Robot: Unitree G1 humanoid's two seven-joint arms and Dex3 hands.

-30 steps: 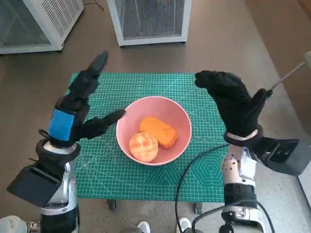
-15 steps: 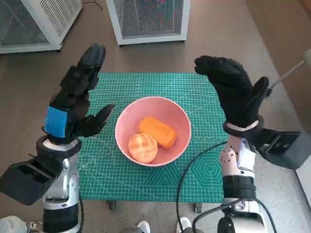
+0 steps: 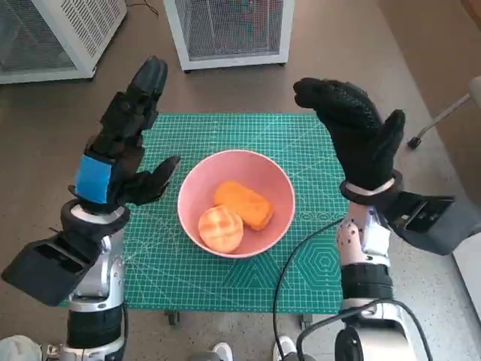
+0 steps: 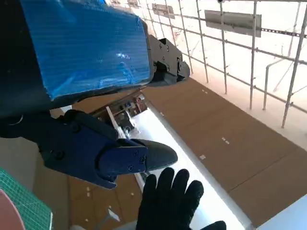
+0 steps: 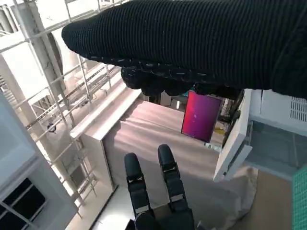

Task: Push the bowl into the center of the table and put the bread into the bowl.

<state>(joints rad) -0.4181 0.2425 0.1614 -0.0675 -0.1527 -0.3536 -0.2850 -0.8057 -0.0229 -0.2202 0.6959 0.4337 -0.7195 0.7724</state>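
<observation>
Green matting (image 3: 301, 263) is covering the desk, with the bowl (image 3: 236, 173) holding bread (image 3: 221, 229); both hands, left (image 3: 120, 154) and right (image 3: 353, 139), are hovering empty, fingers wide.

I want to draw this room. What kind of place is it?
Probably a robot test lab, not a kitchen. A green cutting mat covers the small wheeled table, white mesh cabinets stand on the floor behind it, and a cable trails across the mat beside the pink bowl.
</observation>
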